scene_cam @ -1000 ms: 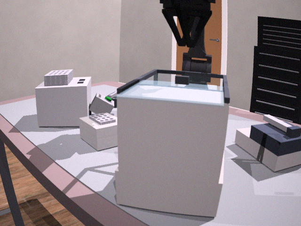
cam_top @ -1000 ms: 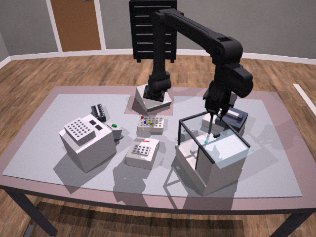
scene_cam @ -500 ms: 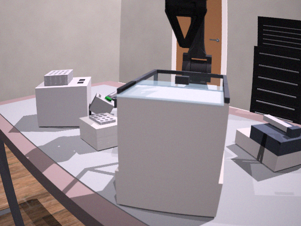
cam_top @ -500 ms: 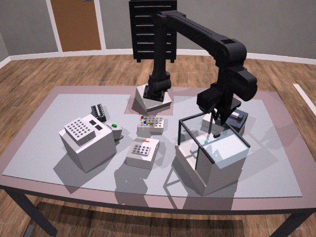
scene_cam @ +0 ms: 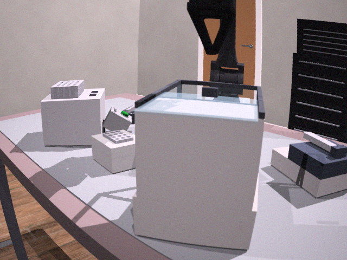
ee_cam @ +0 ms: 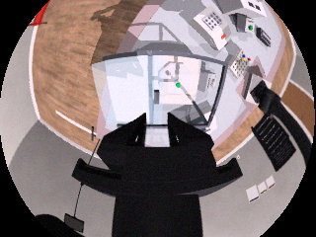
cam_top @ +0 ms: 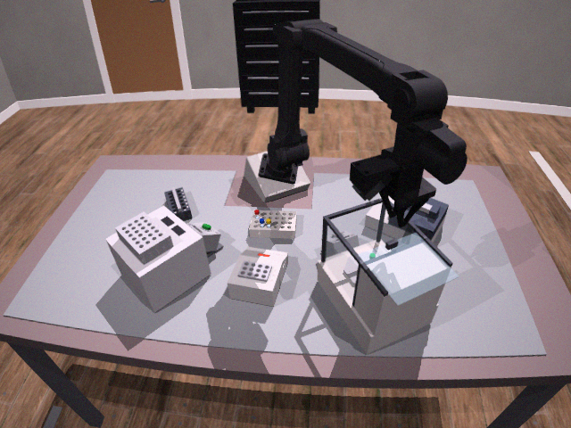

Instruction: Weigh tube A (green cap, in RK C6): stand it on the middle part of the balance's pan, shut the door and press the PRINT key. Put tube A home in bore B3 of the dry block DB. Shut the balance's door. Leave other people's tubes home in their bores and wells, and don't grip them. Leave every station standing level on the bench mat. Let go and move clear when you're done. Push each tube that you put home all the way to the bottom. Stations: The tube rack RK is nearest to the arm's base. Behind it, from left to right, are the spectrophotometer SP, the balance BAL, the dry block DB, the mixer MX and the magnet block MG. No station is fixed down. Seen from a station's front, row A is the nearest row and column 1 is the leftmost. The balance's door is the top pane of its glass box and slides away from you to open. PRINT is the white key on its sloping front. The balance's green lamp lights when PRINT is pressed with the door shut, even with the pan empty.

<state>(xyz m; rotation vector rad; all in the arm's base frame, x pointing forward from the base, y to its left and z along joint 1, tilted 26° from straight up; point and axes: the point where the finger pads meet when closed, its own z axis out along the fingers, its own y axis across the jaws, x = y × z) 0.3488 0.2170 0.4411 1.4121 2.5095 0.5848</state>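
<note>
Tube A, with its green cap (cam_top: 371, 254) (ee_cam: 177, 83), stands inside the balance (cam_top: 396, 317) (scene_cam: 196, 173) on the pan. The balance's top pane (cam_top: 415, 269) (scene_cam: 201, 107) is slid back away from the arm and overhangs the far wall, so the near part of the top is open. The pane's small dark handle (cam_top: 392, 243) (scene_cam: 210, 91) sits at its near edge. My gripper (cam_top: 401, 219) (scene_cam: 211, 51) (ee_cam: 157, 116) hangs above the balance's arm-side edge. It is clear of the handle, and its fingers are apart and empty. The dry block (cam_top: 255, 287) (scene_cam: 111, 156) (ee_cam: 212, 22) stands beside the balance.
The tube rack (cam_top: 272, 234) (ee_cam: 240, 62) holds several coloured-cap tubes near the arm's base. The dark-topped spectrophotometer (cam_top: 431, 214) (scene_cam: 313, 159) is behind the gripper. A large white box with a bored block (cam_top: 156, 271) (scene_cam: 70, 120), a tilted small grey box (cam_top: 210, 237) (scene_cam: 116, 120) and a black block (cam_top: 178, 202) stand beyond the dry block.
</note>
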